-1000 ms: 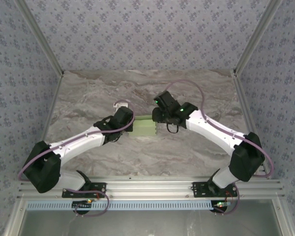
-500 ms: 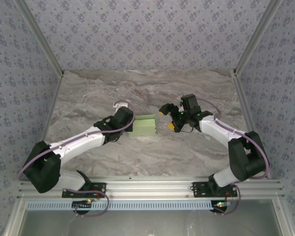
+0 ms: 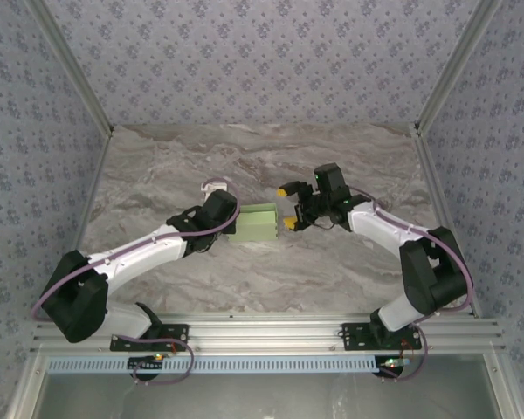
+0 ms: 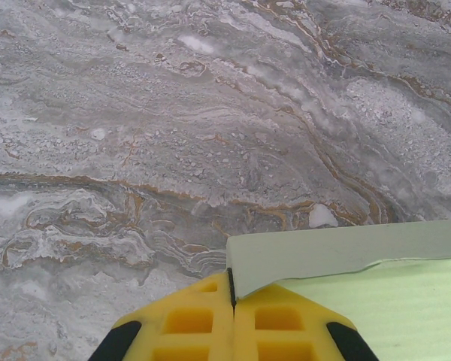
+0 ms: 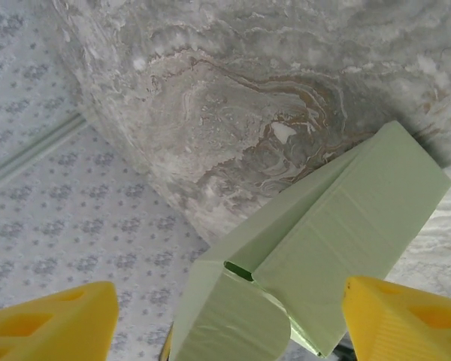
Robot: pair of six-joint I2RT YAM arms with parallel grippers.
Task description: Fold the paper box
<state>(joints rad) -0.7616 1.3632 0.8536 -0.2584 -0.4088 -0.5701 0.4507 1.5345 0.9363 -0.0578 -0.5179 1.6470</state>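
Top external view: the paper box [image 3: 257, 223], thin pale-green card creased into a flat-sided sleeve, lies on the veined grey marble table [image 3: 244, 157]. At the box's left end, the left gripper [image 3: 234, 225] pinches a card edge between its ribbed yellow fingers [image 4: 188, 320]. At the box's right end, the right gripper [image 3: 289, 206] stands spread, straddling the rounded tuck flap [image 5: 240, 323]. Flower-patterned walls [image 3: 244, 61] rise beyond the box.

No lettering, label, brand or number is legible. The pale green paper box [image 5: 346, 218] is plain card; the marbled table [image 3: 244, 157] and floral walls [image 3: 244, 61] carry pattern alone.
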